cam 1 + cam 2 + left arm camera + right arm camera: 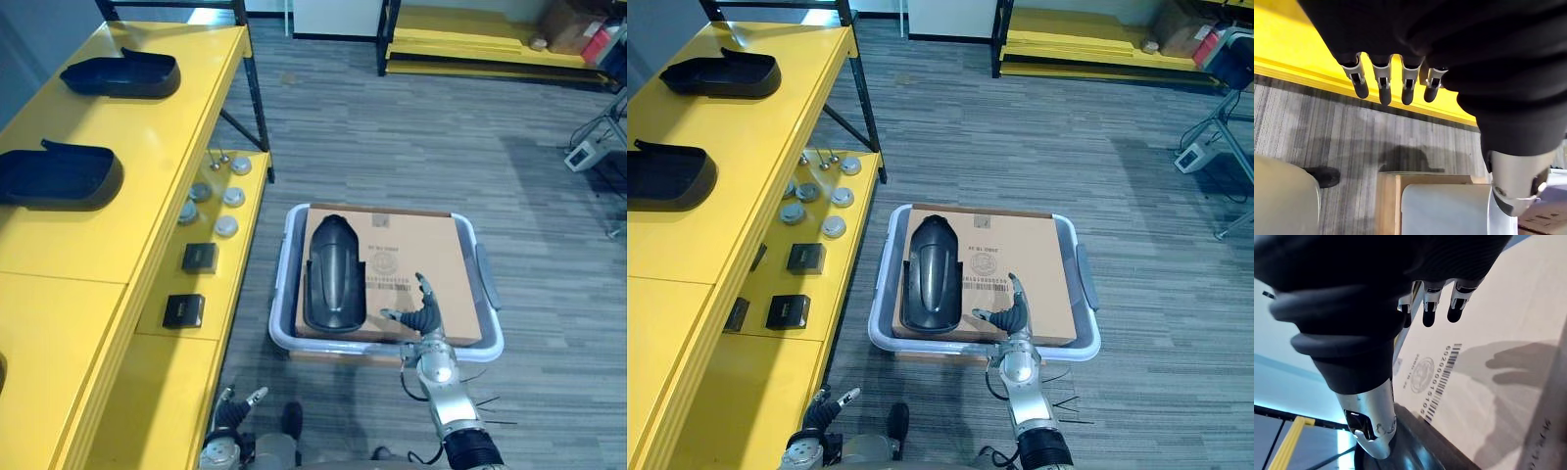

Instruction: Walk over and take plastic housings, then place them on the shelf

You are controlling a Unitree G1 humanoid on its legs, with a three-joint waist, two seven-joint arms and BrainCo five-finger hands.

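The yellow shelf [147, 137] fills the 9 o'clock side of the head views, from 7 round to 11. At least three black housings lie on its top level, well apart, one at 11 o'clock, another at 9 o'clock and the edge of a third just below that. On the floor just beside the shelf, a little below centre toward 6 o'clock, stands a pale bin [284, 264] with a closed cardboard [421, 245] box sitting in it. Another housing [335, 274] lies lengthwise on the cardboard's 9 o'clock half, not yet picked up. The right hand [423, 311] hovers over the cardboard's near edge, just beside that housing at its 3 o'clock. Its fingers [1430, 316] are straight and slightly apart, thumb out to the side, holding nothing. The left hand [238, 406] hangs low at 7 o'clock by the shelf's front edge, fingers [1383, 88] relaxed and empty. On the shelf's lower level sit round metal discs [226, 226] and small black boxes [200, 258]. My reading: at least three housings are already shelved and the walk to the bin looks done. What is left is the one on the cardboard — grasping it, probably with the right hand, then lifting it and setting it on the shelf.
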